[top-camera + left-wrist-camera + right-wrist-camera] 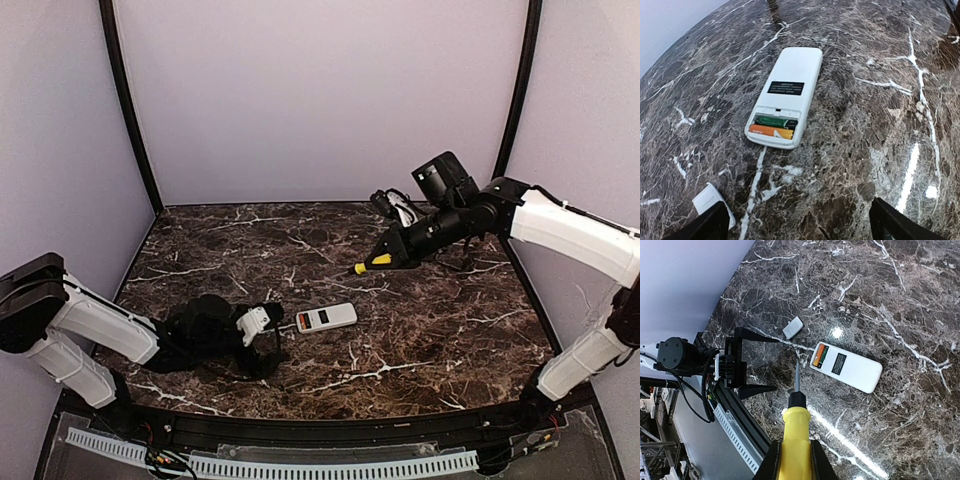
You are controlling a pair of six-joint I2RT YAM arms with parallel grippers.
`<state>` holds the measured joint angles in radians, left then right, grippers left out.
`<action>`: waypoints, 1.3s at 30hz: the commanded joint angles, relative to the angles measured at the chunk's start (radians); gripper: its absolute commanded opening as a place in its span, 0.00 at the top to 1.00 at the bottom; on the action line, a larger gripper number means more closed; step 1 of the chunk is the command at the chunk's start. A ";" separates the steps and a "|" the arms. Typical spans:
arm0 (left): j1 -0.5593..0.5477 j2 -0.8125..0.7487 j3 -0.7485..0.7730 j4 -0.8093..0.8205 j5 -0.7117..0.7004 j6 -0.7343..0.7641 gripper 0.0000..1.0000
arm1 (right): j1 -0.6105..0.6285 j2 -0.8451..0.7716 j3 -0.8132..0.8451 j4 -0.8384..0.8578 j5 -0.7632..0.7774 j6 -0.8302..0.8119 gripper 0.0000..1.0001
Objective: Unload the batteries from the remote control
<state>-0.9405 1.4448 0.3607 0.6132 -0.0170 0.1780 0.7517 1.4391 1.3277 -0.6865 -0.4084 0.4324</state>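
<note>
Remote control: the remote control (786, 95) lies flat on the marble table (450, 330), label side up, just ahead of the left gripper (800, 230) and pointing away from it.
Battery bay: it is open at the near end of the remote control, and the small white cover piece (710, 200) lies apart on the table, near the left gripper.
Batteries: the orange battery (771, 132) sits in the front slot. A green cell (776, 122) sits just behind it (it looks like a second battery, though part of it is hidden under the bay's lip).
Left gripper: its jaws are spread wide and hold nothing. It is low over the table, and the open end of the remote control lies just beyond its fingertips.
Right gripper: the right gripper (795, 462) is clamped on the yellow-handled screwdriver (795, 435). It is raised above the table, with the screwdriver's tip aimed down toward the bay end but clear of it.
Done: the cover is off and the cells are exposed.
Left: by my reading both cells need prying or lifting out, so the unloading proper has not begun.
</note>
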 commanded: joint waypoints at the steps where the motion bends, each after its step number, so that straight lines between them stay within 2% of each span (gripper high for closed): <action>1: 0.004 0.066 0.046 0.078 0.102 0.137 0.01 | 0.003 0.022 0.022 -0.042 -0.012 0.014 1.00; 10: 0.121 0.228 0.188 0.043 0.317 0.144 0.04 | 0.006 0.023 -0.020 -0.033 -0.007 0.014 1.00; 16: 0.176 0.328 0.258 0.021 0.387 0.144 0.08 | 0.005 0.011 -0.046 -0.030 -0.002 0.011 1.00; 26: 0.199 0.438 0.325 0.038 0.432 0.183 0.14 | 0.006 0.012 -0.055 -0.027 -0.005 -0.003 1.00; 32: 0.201 0.469 0.336 0.041 0.454 0.214 0.26 | 0.006 0.015 -0.055 -0.030 -0.010 -0.006 1.00; 38: 0.201 0.469 0.325 0.067 0.509 0.222 0.53 | 0.006 0.013 -0.041 -0.061 -0.010 -0.010 1.00; 39: 0.200 0.464 0.321 0.071 0.515 0.217 0.55 | 0.006 0.011 -0.039 -0.069 -0.007 -0.013 1.00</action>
<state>-0.7433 1.9049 0.6964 0.6865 0.4461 0.3813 0.7525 1.4658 1.2770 -0.7364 -0.4122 0.4374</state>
